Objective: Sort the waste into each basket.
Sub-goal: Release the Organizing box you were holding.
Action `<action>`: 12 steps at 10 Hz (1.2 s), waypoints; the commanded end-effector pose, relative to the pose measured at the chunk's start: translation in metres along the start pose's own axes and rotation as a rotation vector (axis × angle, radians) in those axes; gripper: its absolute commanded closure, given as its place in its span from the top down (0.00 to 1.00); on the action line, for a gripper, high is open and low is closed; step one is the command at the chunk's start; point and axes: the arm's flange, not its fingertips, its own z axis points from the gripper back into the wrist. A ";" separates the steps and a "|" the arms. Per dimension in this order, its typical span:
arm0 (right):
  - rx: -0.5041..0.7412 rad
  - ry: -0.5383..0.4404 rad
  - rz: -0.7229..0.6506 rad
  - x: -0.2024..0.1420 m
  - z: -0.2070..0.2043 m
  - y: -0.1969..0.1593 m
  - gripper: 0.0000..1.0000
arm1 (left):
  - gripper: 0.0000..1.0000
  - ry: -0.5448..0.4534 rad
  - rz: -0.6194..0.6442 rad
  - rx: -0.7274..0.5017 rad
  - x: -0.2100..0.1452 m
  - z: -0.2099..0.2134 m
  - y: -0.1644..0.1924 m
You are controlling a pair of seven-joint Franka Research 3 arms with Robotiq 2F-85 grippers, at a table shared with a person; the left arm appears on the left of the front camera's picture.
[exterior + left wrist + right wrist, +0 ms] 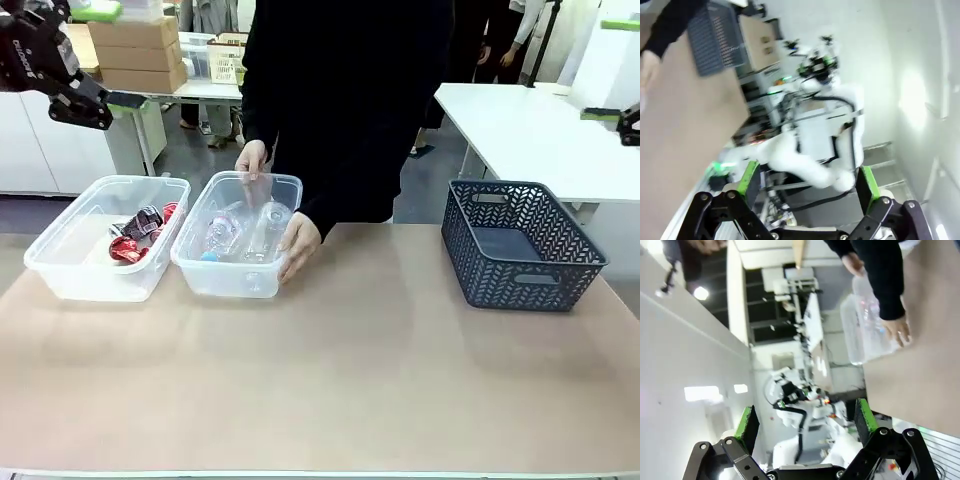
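While both grippers, left (805,187) and right (803,425), hang raised with fingers apart and empty, crushed red-and-silver cans (140,233) lie in the left clear plastic tub (60,270); clear bottles (245,232) fill the neighbouring tub (215,278), gripped by a person's hands (298,243).

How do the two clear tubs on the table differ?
The left tub holds crushed red cans; the right tub holds clear bottles. A person's hands grip the right tub, while the left tub stands untouched. Both are see-through, rectangular and side by side.
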 end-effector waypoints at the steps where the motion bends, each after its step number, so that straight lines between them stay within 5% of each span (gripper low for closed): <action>1: -0.046 0.044 0.028 -0.001 -0.007 0.009 1.00 | 1.00 0.058 -0.045 0.100 0.002 -0.011 -0.007; 12: -0.046 0.044 0.028 -0.001 -0.007 0.009 1.00 | 1.00 0.058 -0.045 0.100 0.002 -0.011 -0.007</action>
